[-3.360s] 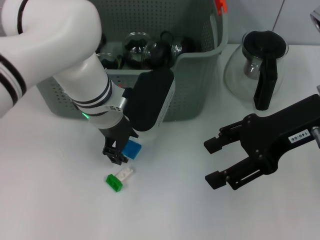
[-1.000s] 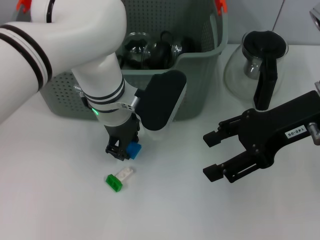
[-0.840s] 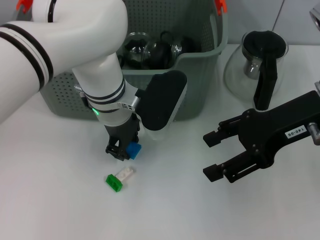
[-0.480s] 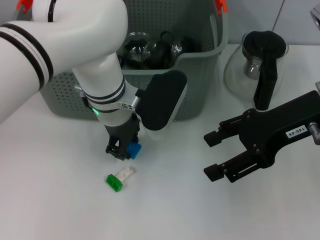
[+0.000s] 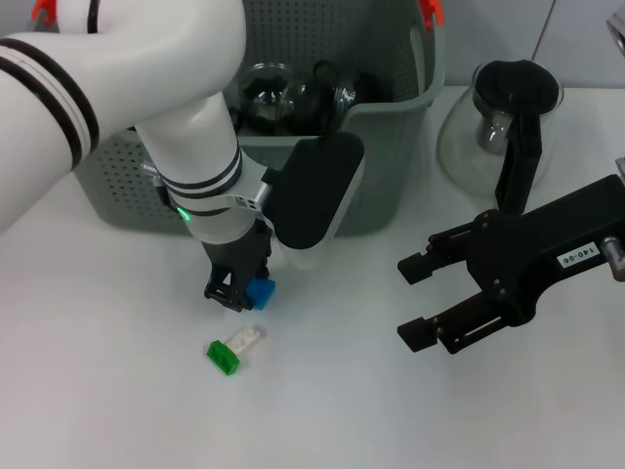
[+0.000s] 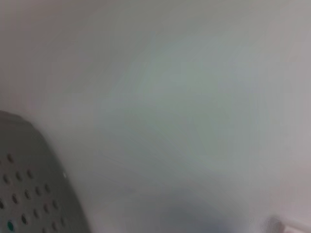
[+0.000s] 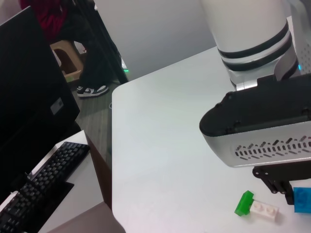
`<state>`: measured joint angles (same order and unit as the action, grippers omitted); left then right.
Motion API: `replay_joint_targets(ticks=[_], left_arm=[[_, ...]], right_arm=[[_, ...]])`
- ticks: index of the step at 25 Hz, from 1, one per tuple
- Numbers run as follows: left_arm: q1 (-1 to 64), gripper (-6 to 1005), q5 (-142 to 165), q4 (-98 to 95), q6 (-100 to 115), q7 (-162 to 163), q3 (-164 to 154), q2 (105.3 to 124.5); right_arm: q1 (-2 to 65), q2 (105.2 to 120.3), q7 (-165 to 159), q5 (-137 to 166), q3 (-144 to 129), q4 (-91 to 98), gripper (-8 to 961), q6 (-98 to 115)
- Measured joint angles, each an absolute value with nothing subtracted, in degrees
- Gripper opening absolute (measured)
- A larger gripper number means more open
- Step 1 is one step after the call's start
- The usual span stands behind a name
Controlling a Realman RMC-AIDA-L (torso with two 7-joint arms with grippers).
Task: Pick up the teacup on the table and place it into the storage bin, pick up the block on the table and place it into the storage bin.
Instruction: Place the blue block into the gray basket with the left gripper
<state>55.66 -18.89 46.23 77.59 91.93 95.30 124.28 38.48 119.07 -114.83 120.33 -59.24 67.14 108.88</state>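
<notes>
Blue block sat pinched in the left end effector, low over the white desk just at 6 o'clock of the storage bin, so the block step looked to be in hand. Glassware already lay inside the bin. A green-and-white brick piece rested on the desk at 6 o'clock of the held block, apart from it. The right end effector hung with its jaws spread and empty, toward 3 o'clock, below the glass carafe. Next, I judged, the block needed lifting above the bin's rim, then carrying toward 12 o'clock before release.
</notes>
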Motion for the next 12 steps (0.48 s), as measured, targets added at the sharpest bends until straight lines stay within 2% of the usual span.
replay_joint_targets(ticks=[6, 12], left_arm=[[53.8, 388, -18.9, 51.4, 82.4, 92.0, 98.0, 124.19], [49.1, 407, -19.1, 62.6, 92.1, 91.7, 103.6, 124.15]], right_arm=[[38.4, 118.98, -114.6, 120.1, -59.2, 67.1, 884, 109.4], [38.3, 118.71, -114.2, 120.1, -59.2, 67.1, 882, 110.5]])
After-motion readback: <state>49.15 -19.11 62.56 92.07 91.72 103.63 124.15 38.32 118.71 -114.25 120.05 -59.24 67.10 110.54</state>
